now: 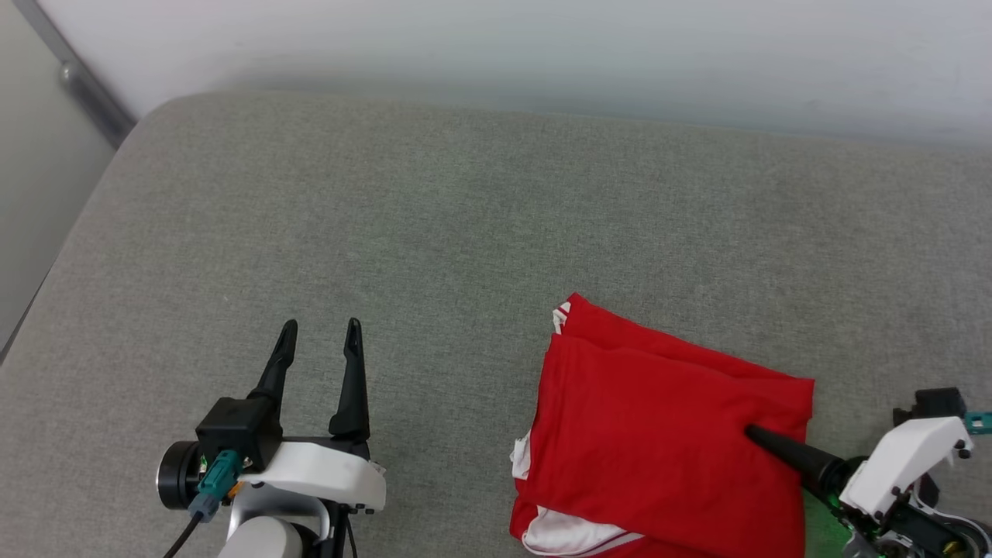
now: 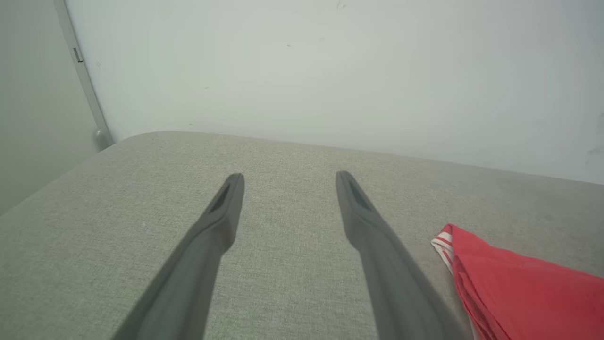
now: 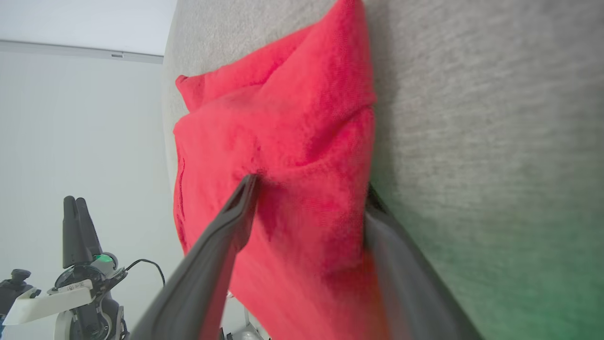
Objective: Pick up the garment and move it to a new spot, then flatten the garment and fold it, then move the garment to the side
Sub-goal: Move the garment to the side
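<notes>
The garment [image 1: 659,434] is a red T-shirt folded into a thick rectangle at the front right of the grey cushion, with white sleeve cloth and striped trim peeking out at its left edges. My right gripper [image 1: 756,435] reaches in from the right and stands open around the garment's [image 3: 283,141] right edge: one finger lies on top and the other is tucked under the cloth. The right gripper [image 3: 310,184] has red cloth between its jaws. My left gripper [image 1: 322,325] is open and empty over bare cushion, left of the garment [image 2: 519,288]. The left gripper [image 2: 289,175] points toward the wall.
The grey fabric cushion [image 1: 465,217] has a rounded back-left corner and a left edge that drops off. A pale wall [image 1: 542,46] runs along its far side. A grey metal rail [image 1: 77,85] slants down at the far left. The left gripper [image 3: 78,226] is held level at the lower left.
</notes>
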Controlling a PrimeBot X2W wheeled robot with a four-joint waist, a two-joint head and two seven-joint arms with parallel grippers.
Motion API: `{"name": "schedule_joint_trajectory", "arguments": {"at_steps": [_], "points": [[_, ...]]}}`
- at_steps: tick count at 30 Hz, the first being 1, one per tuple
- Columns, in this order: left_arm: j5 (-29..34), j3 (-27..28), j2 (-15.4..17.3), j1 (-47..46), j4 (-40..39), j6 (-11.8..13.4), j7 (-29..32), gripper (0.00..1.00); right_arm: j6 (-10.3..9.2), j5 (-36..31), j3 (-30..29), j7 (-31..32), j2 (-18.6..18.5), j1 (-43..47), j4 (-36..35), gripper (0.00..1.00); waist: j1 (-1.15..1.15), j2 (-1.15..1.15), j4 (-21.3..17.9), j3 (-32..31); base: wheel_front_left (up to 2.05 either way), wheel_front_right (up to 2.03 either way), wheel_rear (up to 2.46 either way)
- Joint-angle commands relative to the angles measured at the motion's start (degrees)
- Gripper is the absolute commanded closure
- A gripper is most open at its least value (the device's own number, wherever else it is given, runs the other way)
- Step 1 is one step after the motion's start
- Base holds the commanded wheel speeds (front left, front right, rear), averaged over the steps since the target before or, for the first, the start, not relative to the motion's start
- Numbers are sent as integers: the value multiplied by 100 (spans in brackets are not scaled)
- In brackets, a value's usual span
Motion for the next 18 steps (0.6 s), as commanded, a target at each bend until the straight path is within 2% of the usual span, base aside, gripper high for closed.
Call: {"name": "schedule_joint_trajectory", "arguments": {"at_steps": [1,2,3,4,8,12,18], "points": [[50,21,-27,-97,17,-23,-11,0,-8,34,86,25,53,-11,151,0,0,0,9,11,0,0,0],[72,34,-33,-105,37,-51,-11,0,-10,73,146,63,47,-3,242,0,0,0,7,6,0,0,0],[86,46,-48,-105,51,-58,-11,0,-10,116,207,68,30,-12,299,63,0,0,2,-6,0,0,0],[111,51,-61,-95,72,-69,-11,0,-10,176,255,55,22,-36,339,98,0,0,-9,-26,0,0,0],[176,87,-68,-6,146,-101,-11,0,-6,269,507,-137,-166,-121,233,100,0,0,-104,-175,0,0,0],[222,123,-72,86,160,-110,-11,0,-6,26,1068,-426,-505,-192,-89,100,0,0,-330,-347,0,0,0],[298,171,-73,210,76,-121,-11,0,-6,-1096,1979,-987,-1274,-383,-188,100,0,0,-958,-494,0,0,0]]}}
